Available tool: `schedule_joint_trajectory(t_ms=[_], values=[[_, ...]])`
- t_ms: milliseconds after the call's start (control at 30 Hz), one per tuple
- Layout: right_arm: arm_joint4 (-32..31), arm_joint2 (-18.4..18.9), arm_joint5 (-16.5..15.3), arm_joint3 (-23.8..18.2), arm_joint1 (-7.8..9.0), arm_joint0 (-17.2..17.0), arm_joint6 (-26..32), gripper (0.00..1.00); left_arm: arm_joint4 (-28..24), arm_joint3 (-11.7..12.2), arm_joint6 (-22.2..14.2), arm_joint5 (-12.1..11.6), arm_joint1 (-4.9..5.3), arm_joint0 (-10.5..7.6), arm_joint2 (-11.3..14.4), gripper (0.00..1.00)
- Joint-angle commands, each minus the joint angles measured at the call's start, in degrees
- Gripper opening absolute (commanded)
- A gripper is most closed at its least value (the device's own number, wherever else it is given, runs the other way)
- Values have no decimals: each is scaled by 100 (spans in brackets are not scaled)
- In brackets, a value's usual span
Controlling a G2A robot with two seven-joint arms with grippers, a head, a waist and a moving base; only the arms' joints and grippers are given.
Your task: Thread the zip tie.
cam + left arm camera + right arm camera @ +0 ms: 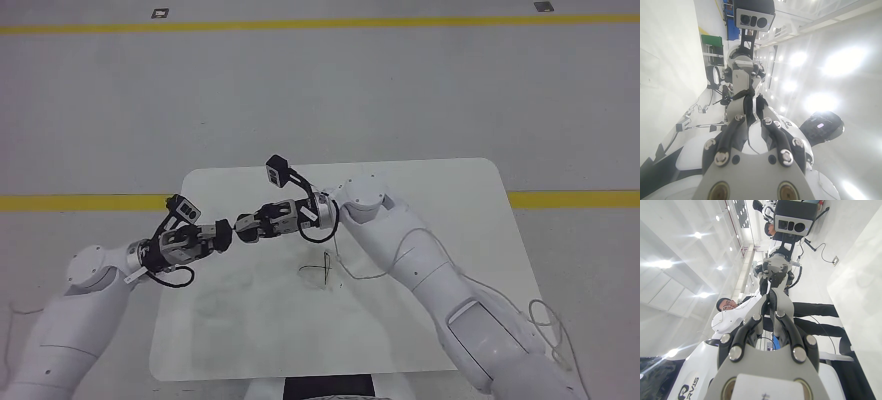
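Note:
Above the table's left half my two grippers meet tip to tip. My left gripper (226, 237) (754, 103) is shut on a thin black zip tie (749, 135), whose strand runs back between its fingers toward the wrist. Directly opposite is my right gripper (246, 229) (770, 300), with its ribbed black pads (773, 303) shut on the zip tie's other end. The tie itself is mostly hidden between the pads. In the left wrist view the right gripper (751, 92) sits just beyond my left fingertips, touching or nearly touching them.
The white table (440, 200) has rounded corners and open room on its right and near sides. Thin black strands (322, 271) lie on it near the middle, below the right arm. A yellow floor line (90, 202) runs behind the table.

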Motion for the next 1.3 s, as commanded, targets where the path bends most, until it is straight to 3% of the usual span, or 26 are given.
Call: schedule_joint_trajectory(t_ms=[0,200,233,267,533,767,867,1133,1267], values=[[9,-9,-10,26,-5,14,-1,0,13,27,-6,7,-5,-18,5,3],[34,-16,-53,116,-14,48,22,0,18,109,-28,-9,-26,-75,37,0],[50,-10,-63,141,-15,53,22,94,17,130,-35,-16,-31,-87,45,0],[60,-3,-70,156,-15,58,26,100,17,145,-41,-19,-34,-96,50,0],[163,246,-247,275,70,48,104,100,10,286,-107,-57,-48,-166,14,0],[-267,511,-192,183,259,-3,55,100,-155,522,-418,-205,-40,-179,-164,0],[-304,518,-192,173,269,-8,43,100,-362,418,-418,-10,-28,-160,-191,0],[-304,518,-192,173,269,-8,43,100,-362,418,-418,-10,-28,-160,-191,0],[-304,518,-192,173,269,-8,43,100,-243,447,-151,-123,-43,-149,-181,0]])
